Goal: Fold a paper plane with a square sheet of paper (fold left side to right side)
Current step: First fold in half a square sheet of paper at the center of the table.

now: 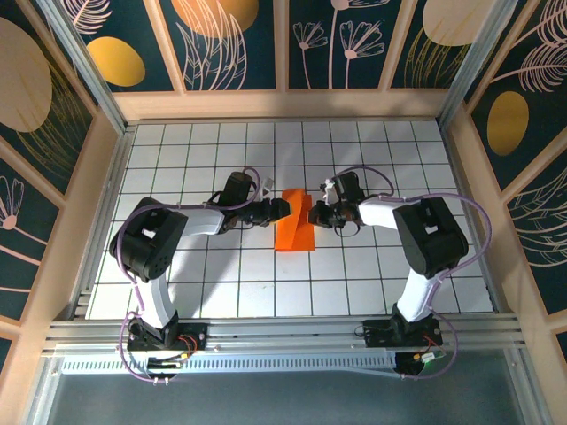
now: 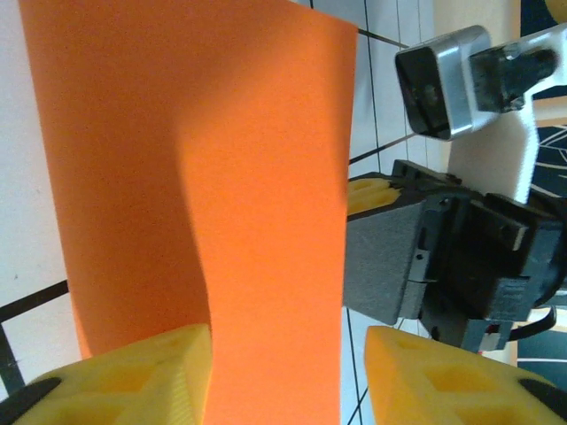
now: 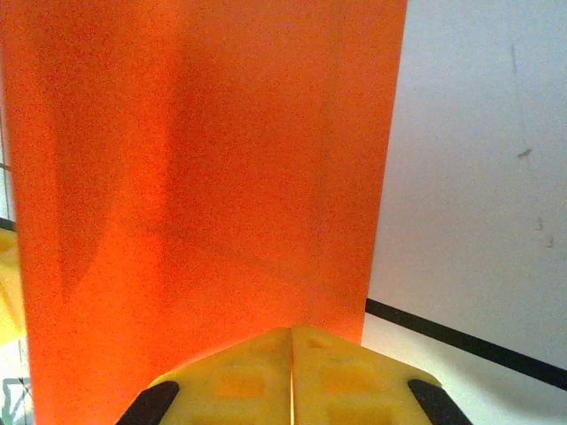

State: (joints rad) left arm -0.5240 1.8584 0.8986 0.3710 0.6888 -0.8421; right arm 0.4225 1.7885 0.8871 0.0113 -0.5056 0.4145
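The square sheet of paper [image 1: 294,232] is bright orange and lies at the table's middle, folded into a narrow strip with its far part lifted; it has no paper plane shape. My left gripper [image 1: 285,208] reaches it from the left. In the left wrist view its yellow fingers [image 2: 133,381] stand apart, open, with the raised sheet [image 2: 221,177] between them and a gap on the right side. My right gripper [image 1: 314,212] comes from the right. Its fingertips [image 3: 291,367] are pressed together at the right edge of the sheet [image 3: 204,177], shut on it.
The white grid-tiled table [image 1: 213,274] is ringed by wooden walls [image 1: 283,104]. The right arm's grey finger body [image 2: 390,257] and wrist camera [image 2: 443,80] sit close beside the sheet, within a tile of my left fingers. An aluminium rail [image 1: 283,332] runs along the near edge.
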